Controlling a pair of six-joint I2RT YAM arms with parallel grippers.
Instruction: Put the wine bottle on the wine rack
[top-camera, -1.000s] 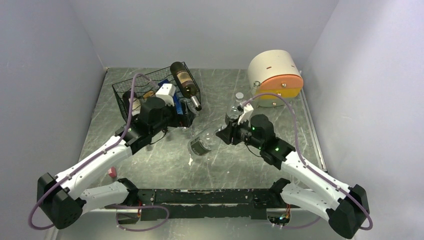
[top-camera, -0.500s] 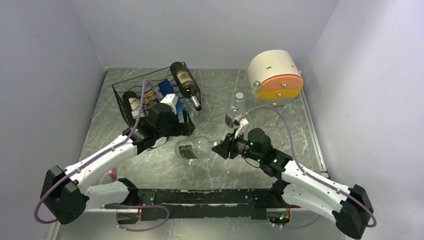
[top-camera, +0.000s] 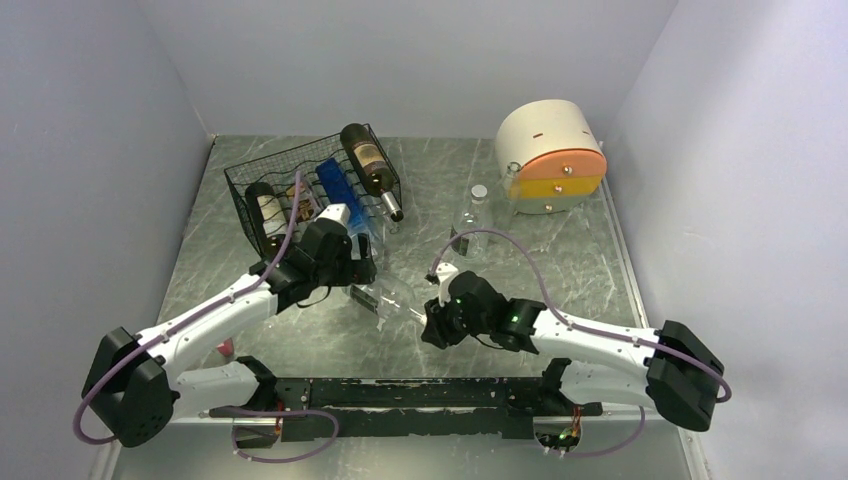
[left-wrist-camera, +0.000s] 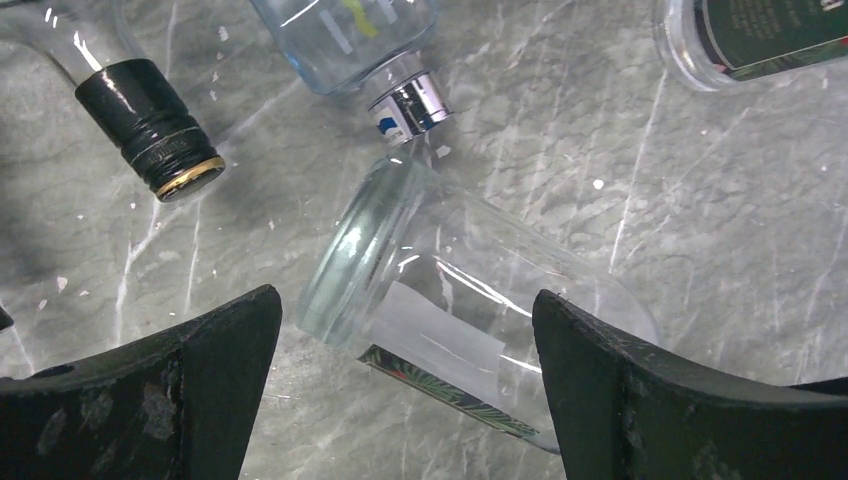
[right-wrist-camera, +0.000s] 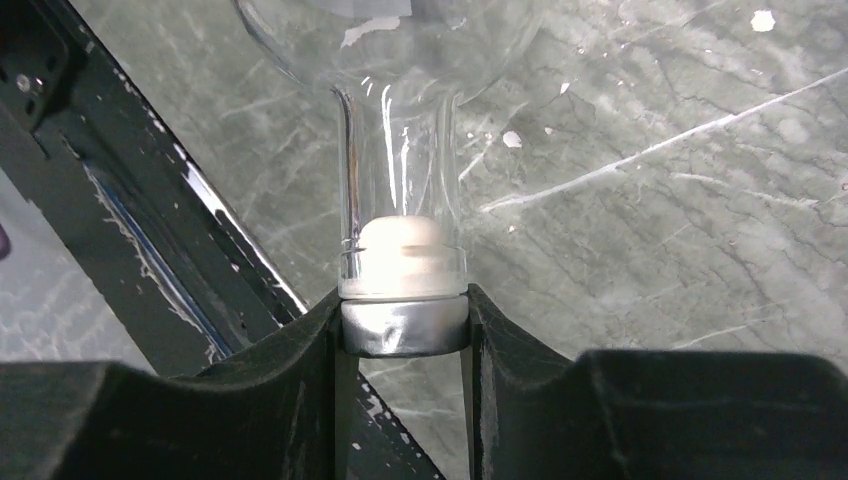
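A clear glass wine bottle (top-camera: 388, 297) with a dark leafy label lies on the table between the arms. My right gripper (top-camera: 432, 325) is shut on its silver cap (right-wrist-camera: 405, 325), the neck (right-wrist-camera: 398, 170) running away from the fingers (right-wrist-camera: 310, 345). My left gripper (top-camera: 362, 270) is open and hovers over the bottle's base end (left-wrist-camera: 470, 320), its fingers (left-wrist-camera: 215, 360) apart on either side without touching. The black wire wine rack (top-camera: 243, 184) stands at the far left and holds a dark bottle (top-camera: 368, 168), a blue bottle (top-camera: 338, 188) and another dark bottle (top-camera: 266, 211).
A cream-and-orange drum-shaped box (top-camera: 550, 155) stands at the far right. A small clear upright bottle (top-camera: 474, 210) stands in front of it. A pink object (top-camera: 225, 346) lies near the left arm's base. A black rail (top-camera: 400, 395) runs along the near edge.
My right gripper has drawn the clear bottle's neck toward the near edge, turning the bottle. My left gripper has come down closer to the bottle's base.
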